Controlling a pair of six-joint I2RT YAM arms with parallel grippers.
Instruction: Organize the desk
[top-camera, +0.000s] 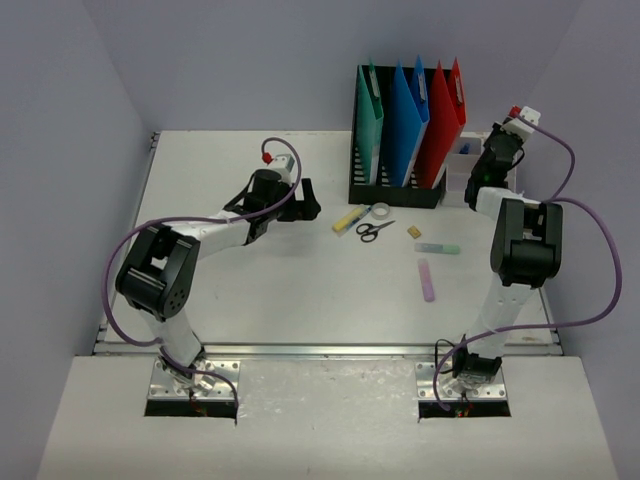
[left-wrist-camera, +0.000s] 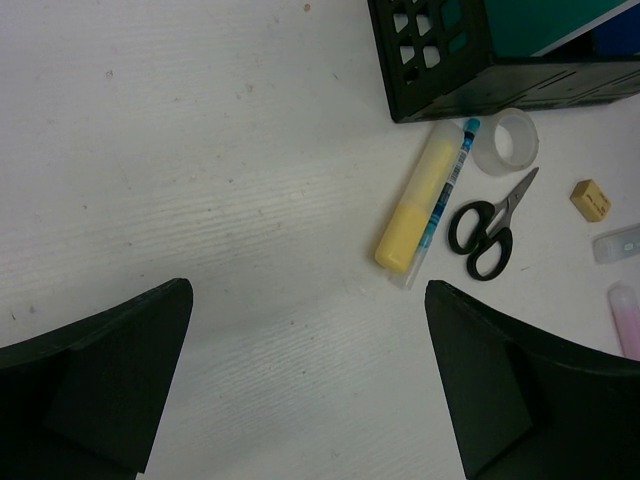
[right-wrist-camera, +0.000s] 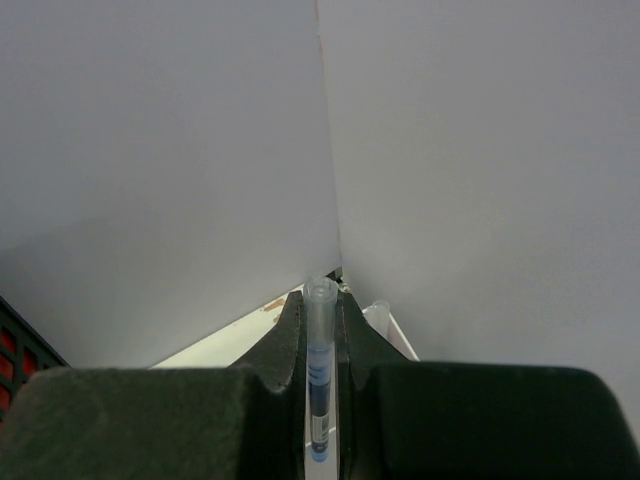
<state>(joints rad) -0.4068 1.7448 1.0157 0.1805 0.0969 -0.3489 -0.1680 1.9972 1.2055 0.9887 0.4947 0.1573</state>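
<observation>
The white desk (top-camera: 250, 290) holds loose stationery near its middle. A yellow highlighter (left-wrist-camera: 415, 205) lies beside a blue pen (left-wrist-camera: 452, 180), a clear tape roll (left-wrist-camera: 505, 142), black scissors (left-wrist-camera: 487, 225), a tan eraser (left-wrist-camera: 590, 199), a pale marker (left-wrist-camera: 617, 243) and a pink highlighter (left-wrist-camera: 625, 315). My left gripper (left-wrist-camera: 308, 390) is open and empty, low over bare desk left of the highlighter; it also shows in the top view (top-camera: 305, 200). My right gripper (right-wrist-camera: 320, 305) is shut on a blue pen with a clear cap (right-wrist-camera: 320, 370), at the back right by the clear box (top-camera: 462, 160).
A black mesh file holder (top-camera: 395, 190) with green, blue and red folders stands at the back, just behind the stationery. Walls close in the desk at the back and both sides. A metal rail (top-camera: 320, 349) runs along the front edge.
</observation>
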